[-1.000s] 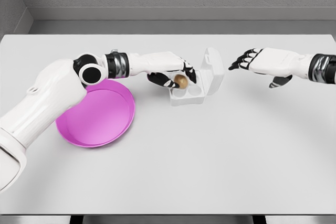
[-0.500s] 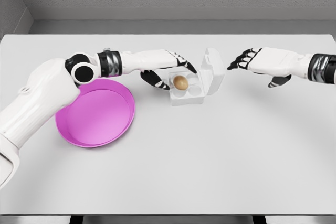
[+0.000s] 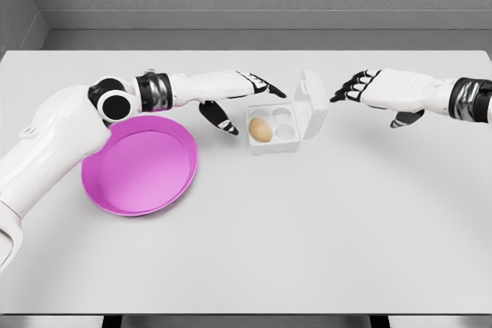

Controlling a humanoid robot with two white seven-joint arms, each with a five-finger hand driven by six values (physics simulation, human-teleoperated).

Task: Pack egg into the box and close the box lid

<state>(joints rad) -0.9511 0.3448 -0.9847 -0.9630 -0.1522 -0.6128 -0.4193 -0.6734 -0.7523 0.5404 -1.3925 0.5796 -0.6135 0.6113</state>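
A brown egg (image 3: 260,130) lies in the front-left cup of the small white box (image 3: 274,142). The box's lid (image 3: 310,104) stands up open on its right side. My left hand (image 3: 234,97) hovers just left of the box, fingers spread and holding nothing. To the right of the lid my right hand (image 3: 361,90) hangs above the table, fingers relaxed and pointing toward the lid, a short gap away from it.
A pink round plate (image 3: 142,170) lies on the white table (image 3: 307,228) under my left forearm, left of the box. A grey wall runs along the table's far edge.
My left hand let go of the egg, which now rests in the box, and drew back to the left. The right hand barely moved.
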